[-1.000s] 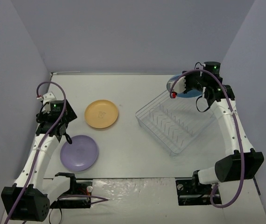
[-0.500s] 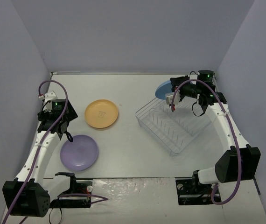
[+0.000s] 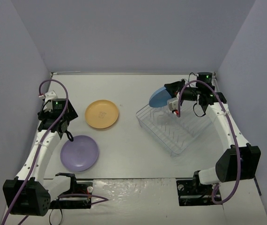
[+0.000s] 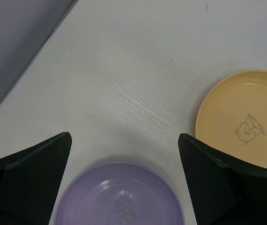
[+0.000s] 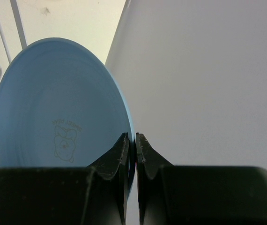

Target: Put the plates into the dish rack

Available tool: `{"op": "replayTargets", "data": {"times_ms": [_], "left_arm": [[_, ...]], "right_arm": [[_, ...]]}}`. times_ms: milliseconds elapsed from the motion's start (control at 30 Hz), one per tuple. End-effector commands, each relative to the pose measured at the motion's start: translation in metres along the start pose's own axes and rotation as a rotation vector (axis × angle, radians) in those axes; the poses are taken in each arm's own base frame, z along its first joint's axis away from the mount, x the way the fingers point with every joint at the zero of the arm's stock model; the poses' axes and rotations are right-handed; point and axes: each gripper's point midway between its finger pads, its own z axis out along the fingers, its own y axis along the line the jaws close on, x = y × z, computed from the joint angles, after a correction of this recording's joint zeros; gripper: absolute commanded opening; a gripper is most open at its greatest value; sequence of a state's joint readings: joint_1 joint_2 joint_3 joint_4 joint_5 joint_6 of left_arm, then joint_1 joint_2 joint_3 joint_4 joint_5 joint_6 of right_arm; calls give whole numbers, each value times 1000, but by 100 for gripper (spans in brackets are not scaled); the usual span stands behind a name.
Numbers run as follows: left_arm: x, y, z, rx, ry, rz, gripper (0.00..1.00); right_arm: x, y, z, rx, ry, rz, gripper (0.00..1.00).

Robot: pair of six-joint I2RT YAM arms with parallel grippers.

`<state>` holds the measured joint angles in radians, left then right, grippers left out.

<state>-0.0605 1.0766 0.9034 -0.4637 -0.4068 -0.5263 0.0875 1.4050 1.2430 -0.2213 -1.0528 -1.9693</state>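
Gripping the blue plate (image 3: 158, 97) by its rim, the right gripper (image 5: 134, 140) has its two fingers pinched almost together, with only the thin edge of the plate between them. The plate is off the table (image 3: 124, 154) and tilted up on edge, above the far side of the dish rack (image 3: 162, 134), near its left corner. Whether its lower edge touches the rack cannot be told. A small bear print shows on the plate's inner face in the right wrist view. The rack sits at an angle on the right half of the table, its row of upright dividers running along its middle. On the left half, the left gripper (image 4: 124, 138) hangs with its fingers spread wide, and the purple plate and bare tabletop show between them. The purple plate (image 3: 79, 153) lies flat just below that gap, on the near side. The orange plate (image 3: 102, 114) lies flat farther back and to the right, apart from the purple one. Both rest face up and well away from the rack.
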Motion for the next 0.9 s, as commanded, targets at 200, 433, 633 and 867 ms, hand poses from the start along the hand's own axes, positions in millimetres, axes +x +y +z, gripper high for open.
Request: {"op": "replayTargets", "data": {"times_ms": [200, 433, 633, 867], "left_arm": [[-31, -2, -8, 1, -74, -27, 97], [-29, -3, -7, -1, -64, -25, 97], [-28, -2, -5, -6, -59, -19, 97], [-27, -6, 0, -3, -47, -14, 97]], "right_arm": [[-21, 0, 17, 21, -150, -95, 0], [-25, 23, 41, -19, -212, -58, 0], [-24, 35, 53, -38, -247, -47, 0], [-27, 46, 58, -73, -270, -36, 2]]}}
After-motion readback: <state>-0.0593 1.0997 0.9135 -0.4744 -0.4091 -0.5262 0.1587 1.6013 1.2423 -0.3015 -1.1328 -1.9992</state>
